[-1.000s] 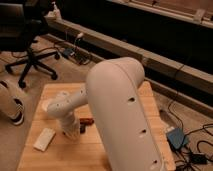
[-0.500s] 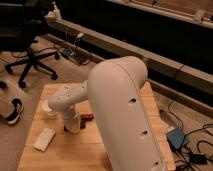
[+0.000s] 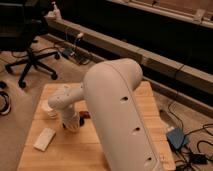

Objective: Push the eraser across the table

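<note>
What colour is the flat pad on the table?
White pad, camera view; the gripper is low over the table.

A black office chair (image 3: 29,47) stands on the grey-brown floor (image 3: 20,92) at the upper left, in dim, warm light. A long pale ledge (image 3: 150,61) runs slantwise below a dark wall (image 3: 150,27), with a small bottle (image 3: 54,10) on its far left end and plugs and wires (image 3: 72,50) hanging under it. On the floor at the right lie a blue box (image 3: 176,138) and tangled cables (image 3: 197,157).
</note>
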`<state>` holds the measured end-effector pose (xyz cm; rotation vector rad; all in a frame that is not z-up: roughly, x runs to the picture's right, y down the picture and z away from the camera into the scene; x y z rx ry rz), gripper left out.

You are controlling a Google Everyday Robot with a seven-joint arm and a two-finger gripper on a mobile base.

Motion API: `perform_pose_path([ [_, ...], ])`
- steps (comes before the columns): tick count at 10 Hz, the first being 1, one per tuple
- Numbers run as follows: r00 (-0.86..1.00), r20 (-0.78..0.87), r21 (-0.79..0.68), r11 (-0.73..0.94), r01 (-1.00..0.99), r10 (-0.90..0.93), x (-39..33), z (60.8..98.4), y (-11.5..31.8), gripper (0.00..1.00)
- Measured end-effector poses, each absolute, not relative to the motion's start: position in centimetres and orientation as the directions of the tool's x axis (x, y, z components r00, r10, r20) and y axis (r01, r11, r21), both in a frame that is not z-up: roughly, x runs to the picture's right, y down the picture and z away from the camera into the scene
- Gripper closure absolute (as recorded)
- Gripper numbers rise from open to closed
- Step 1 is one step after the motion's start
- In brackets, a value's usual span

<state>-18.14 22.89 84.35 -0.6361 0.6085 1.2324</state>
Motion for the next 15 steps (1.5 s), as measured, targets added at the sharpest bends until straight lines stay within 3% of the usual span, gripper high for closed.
perform_pose_path([
  [15,0.269,-0.638,-0.116,0.256,-0.960,0.721,-21.0,89.4,16.1,1.00],
])
